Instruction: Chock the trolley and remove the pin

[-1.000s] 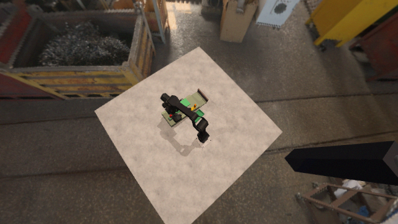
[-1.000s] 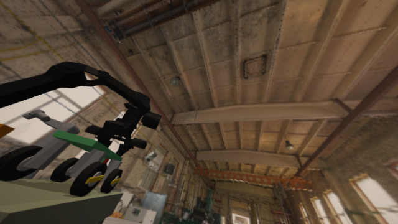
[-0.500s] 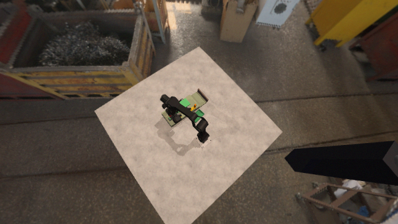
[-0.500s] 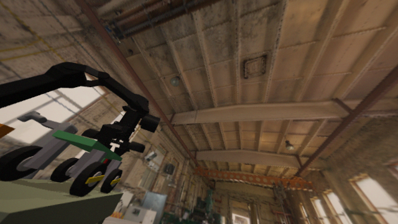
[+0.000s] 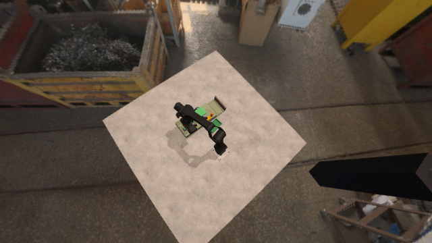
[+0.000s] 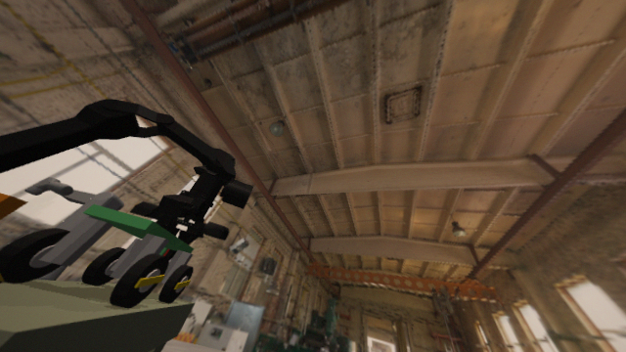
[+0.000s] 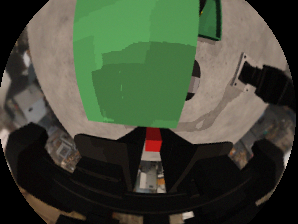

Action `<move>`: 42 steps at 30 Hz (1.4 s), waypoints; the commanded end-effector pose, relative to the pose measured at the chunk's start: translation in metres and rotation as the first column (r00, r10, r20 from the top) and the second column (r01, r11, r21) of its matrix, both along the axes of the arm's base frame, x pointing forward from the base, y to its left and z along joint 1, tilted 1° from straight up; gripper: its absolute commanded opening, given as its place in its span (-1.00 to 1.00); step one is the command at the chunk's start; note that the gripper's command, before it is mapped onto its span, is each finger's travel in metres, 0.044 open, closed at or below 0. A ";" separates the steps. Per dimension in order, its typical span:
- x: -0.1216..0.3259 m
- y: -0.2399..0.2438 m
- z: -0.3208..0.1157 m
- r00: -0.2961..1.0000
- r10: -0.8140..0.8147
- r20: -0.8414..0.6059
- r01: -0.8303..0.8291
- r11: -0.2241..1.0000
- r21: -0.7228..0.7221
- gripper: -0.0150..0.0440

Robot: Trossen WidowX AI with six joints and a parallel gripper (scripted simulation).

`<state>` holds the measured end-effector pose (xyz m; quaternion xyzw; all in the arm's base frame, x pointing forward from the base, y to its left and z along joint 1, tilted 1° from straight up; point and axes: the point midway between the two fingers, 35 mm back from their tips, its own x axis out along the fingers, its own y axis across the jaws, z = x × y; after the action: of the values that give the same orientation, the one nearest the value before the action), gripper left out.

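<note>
Gripper [image 5: 186, 125] [image 6: 183, 212] [image 7: 152, 125], black, two-fingered, pinching the square red-headed stop pin [image 6: 165, 252] [image 7: 153, 145]; pulling could roll the green-topped trolley [image 5: 200, 111] [image 6: 122, 220] [image 7: 135, 75] if the orange-handled chock [image 5: 210, 117], wheel contact unclear, sits loose

Noting trolley [image 5: 200, 111] [image 6: 122, 221] [image 7: 135, 85]: flat green deck, grey struts, black wheels with yellow bars on some, upright on ramp. Pale olive ramp [image 5: 215, 109] [image 6: 93, 325], running 8 to 2 o'clock in top view, brown end board at 2. Red-headed stop pin [image 6: 165, 252] [image 7: 153, 142] at deck's 6 o'clock edge in wrist view, gripped by red head; lower end hidden. Chock [image 5: 210, 117] [image 6: 9, 205] with orange handle up, at deck's 4 o'clock in top view, near trolley; wheel contact unclear. Green tray [image 5: 216, 125] [image 7: 211, 22] beside ramp, between 4 and 5 o'clock from deck, partly covered in top view.
</note>
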<state>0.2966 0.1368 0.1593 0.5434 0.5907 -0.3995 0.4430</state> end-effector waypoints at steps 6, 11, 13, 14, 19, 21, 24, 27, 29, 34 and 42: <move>-0.001 -0.001 0.008 1.000 -0.002 0.003 0.002 1.000 0.001 -0.49; -0.001 -0.002 0.011 1.000 -0.002 0.003 0.002 1.000 0.001 -0.49; -0.001 -0.003 0.013 1.000 -0.002 0.003 0.002 1.000 0.001 -0.49; -0.001 -0.003 0.013 1.000 -0.002 0.003 0.002 1.000 0.001 -0.49; -0.001 -0.003 0.016 1.000 -0.002 0.003 0.002 1.000 0.001 -0.49; -0.001 -0.004 0.017 1.000 -0.002 0.003 0.002 1.000 0.001 -0.49; -0.001 -0.004 0.019 1.000 -0.002 0.003 0.002 1.000 0.001 -0.49; -0.001 -0.005 0.021 1.000 -0.002 0.003 0.002 1.000 0.001 -0.49; -0.001 -0.005 0.022 1.000 -0.002 0.003 0.002 1.000 0.001 -0.49; -0.001 -0.006 0.025 1.000 -0.002 0.003 0.002 1.000 0.001 -0.49; -0.001 -0.006 0.030 1.000 -0.002 0.003 0.002 1.000 0.001 -0.49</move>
<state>0.2955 0.1300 0.1852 0.5438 0.5882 -0.4027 0.4429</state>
